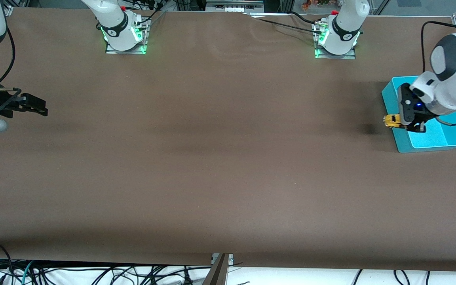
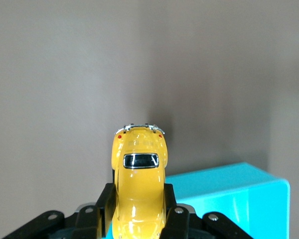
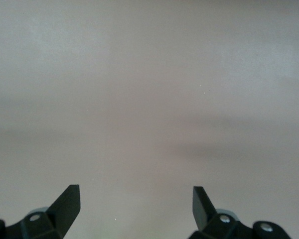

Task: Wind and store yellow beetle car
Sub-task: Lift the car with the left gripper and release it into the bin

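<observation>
The yellow beetle car point(image 1: 390, 120) hangs in the air with my left gripper point(image 1: 396, 122) shut on its sides. It is over the rim of the turquoise bin point(image 1: 430, 147) on the side toward the right arm's end. In the left wrist view the car point(image 2: 138, 169) sticks out from between the black fingers point(image 2: 175, 204), roof and rear window up, with the bin's corner point(image 2: 234, 194) below it. My right gripper point(image 1: 38, 106) waits at the right arm's end of the table, open, and its view shows nothing between the fingertips point(image 3: 70, 199) except bare table.
Brown matting covers the table point(image 1: 220, 150). The bin stands at the left arm's end, close to the table's edge. The two arm bases point(image 1: 125, 35) point(image 1: 337, 39) are bolted along the edge farthest from the front camera.
</observation>
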Motion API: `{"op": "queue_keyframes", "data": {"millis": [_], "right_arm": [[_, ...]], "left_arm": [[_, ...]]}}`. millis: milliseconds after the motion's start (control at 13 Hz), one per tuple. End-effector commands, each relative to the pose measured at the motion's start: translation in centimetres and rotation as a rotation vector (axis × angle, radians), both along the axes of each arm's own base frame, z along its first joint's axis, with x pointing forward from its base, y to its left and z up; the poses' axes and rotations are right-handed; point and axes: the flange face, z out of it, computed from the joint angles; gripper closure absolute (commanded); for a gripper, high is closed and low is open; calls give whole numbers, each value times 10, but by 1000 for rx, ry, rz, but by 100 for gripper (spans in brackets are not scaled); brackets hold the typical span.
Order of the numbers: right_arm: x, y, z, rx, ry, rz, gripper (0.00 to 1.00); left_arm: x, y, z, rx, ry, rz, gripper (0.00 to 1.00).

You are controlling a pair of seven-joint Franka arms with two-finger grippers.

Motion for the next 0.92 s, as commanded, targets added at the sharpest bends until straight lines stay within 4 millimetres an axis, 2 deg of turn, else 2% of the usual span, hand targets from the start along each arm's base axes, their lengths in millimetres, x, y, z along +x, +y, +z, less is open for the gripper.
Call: {"op": "queue_keyframes", "data": {"millis": [0,154,462,615,846], "right_arm": [[0,-1,3,12,-6,-8,0],[0,-1,3,12,-6,-9,0],[0,4,4,6,-10,1,0],[1,3,4,5,-13,0,0],[0,-1,4,1,-7,-5,0]], "left_arm": [[-38,77,-23,-17,78,-64,100],[-66,105,-44,-14,139,-85,100],[-131,137,-99,-21,219,-32,100],[-151,144,-118,-21,189,-9,100],[-159,152,-138,-4,154,3,100]]}}
